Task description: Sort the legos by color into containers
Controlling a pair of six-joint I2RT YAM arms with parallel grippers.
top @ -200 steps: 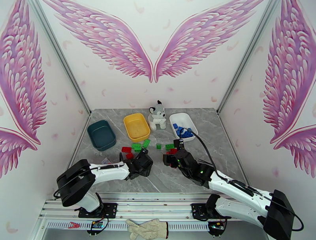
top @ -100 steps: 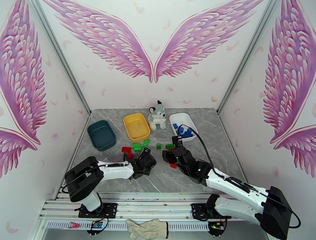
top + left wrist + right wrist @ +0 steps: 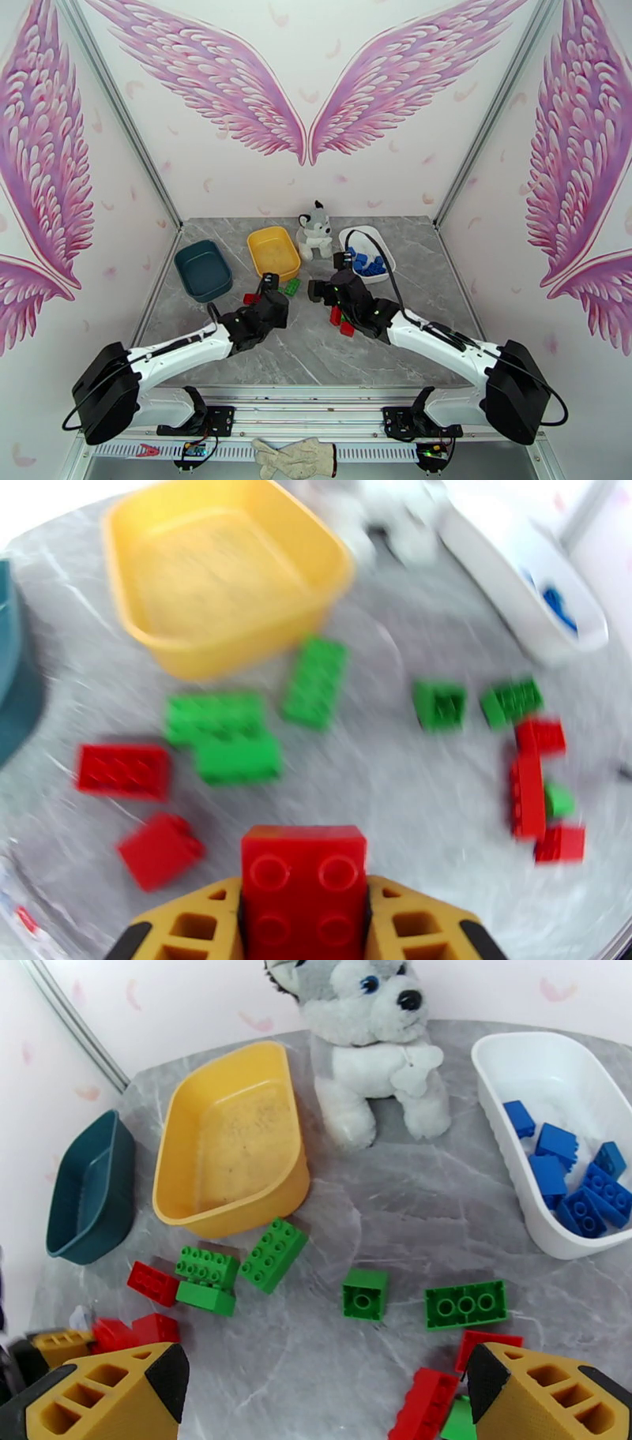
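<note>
From above we see three tubs on the far half of the desk (image 3: 316,359). The teal tub (image 3: 204,268) is at 10 o'clock from the desk's middle, the yellow tub (image 3: 273,251) at 11 and the white tub (image 3: 357,239) at 1. One plush husky (image 3: 314,230) sits at 12, between the yellow and the white.

In the left wrist view the left fingers (image 3: 189,922) clamp one red brick (image 3: 304,883), studs up. From that brick we count five loose red bricks (image 3: 122,768) on the desk, two at 9 to 10 and three at 2 to 3. Six green bricks (image 3: 316,681) spread from 11 round to 3, though blur makes the tally rough. The yellow tub lies at 12, just past the green ones.

In the right wrist view the right fingers (image 3: 545,1394) stand wide apart and grip nothing. From the gap, three green bricks lie at 11, one at 12 and one at 2. In the white tub at 1 we count six blue bricks (image 3: 557,1143), partly overlapping.
</note>
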